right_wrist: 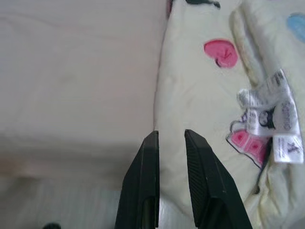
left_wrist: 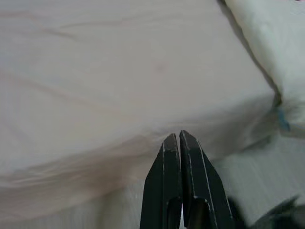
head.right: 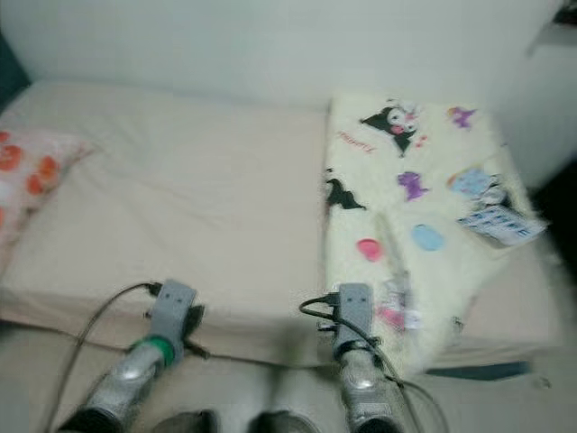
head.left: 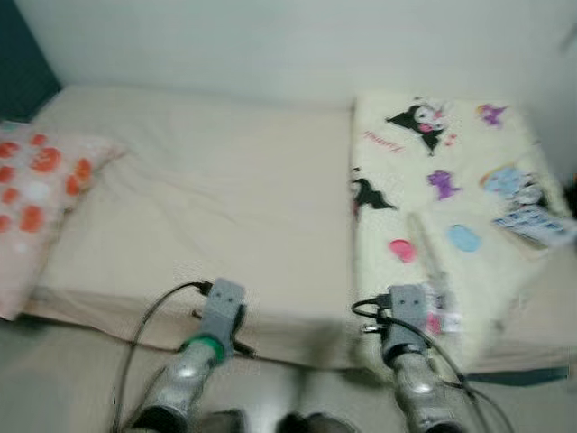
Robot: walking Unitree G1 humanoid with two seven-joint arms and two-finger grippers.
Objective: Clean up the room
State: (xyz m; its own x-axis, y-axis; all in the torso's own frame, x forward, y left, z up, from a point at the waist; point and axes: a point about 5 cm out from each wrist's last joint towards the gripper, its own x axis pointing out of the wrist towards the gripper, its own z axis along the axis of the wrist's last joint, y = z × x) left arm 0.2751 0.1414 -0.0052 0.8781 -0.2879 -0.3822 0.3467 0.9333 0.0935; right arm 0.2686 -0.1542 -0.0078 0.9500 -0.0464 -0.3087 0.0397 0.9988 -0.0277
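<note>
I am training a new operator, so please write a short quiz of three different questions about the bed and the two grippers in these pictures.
1. True or false: the left gripper has its fingers pressed together.
2. Which thing lies at the robot's left end of the bed? A) cartoon blanket B) pillow with orange spots C) blue packet
3. Fill in: the right gripper points at the edge of the ____ blanket.

Key
1. True.
2. B, the pillow.
3. Cartoon; its white tags lie near the fingers.
</note>
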